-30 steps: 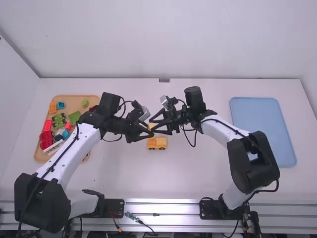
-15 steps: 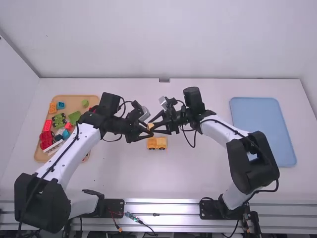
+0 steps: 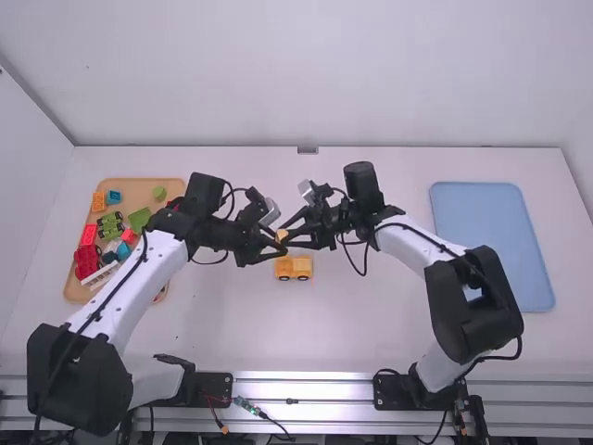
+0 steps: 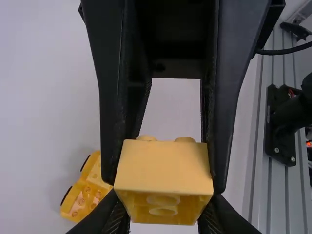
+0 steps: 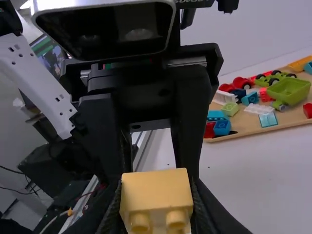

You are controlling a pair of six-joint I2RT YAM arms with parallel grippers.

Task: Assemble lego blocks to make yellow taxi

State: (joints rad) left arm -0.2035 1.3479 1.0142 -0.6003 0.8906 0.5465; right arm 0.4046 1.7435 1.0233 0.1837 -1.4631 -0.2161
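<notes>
Along the tabletop's near edge (image 3: 222,362) runs a metal rail (image 3: 306,390), with the two arm bases beside it. Farther in, around the middle of the tabletop, sits a yellow vehicle (image 3: 294,269), apart from both trays, two dark wheels along its near side and round studs on top in the left wrist view.

Just beyond it, the left gripper (image 3: 275,245) and the right gripper (image 3: 289,234) meet at one small yellow block (image 3: 282,236). Each has its fingers closed against the block's sides, so both grip it at once. In the right wrist view two studs of the block face toward the right gripper's palm.

Near the tabletop's right edge lies a blue tray (image 3: 482,222) with rounded corners, partly behind the right arm. Near the left edge is a wooden tray (image 3: 139,188). From its near end outward it carries a white piece (image 3: 100,275), red bricks (image 3: 86,261), a green wheeled piece (image 3: 110,225), an orange brick (image 3: 97,201) and a blue brick (image 3: 113,197). A white wall (image 3: 306,74) stands past the tabletop's far edge.
</notes>
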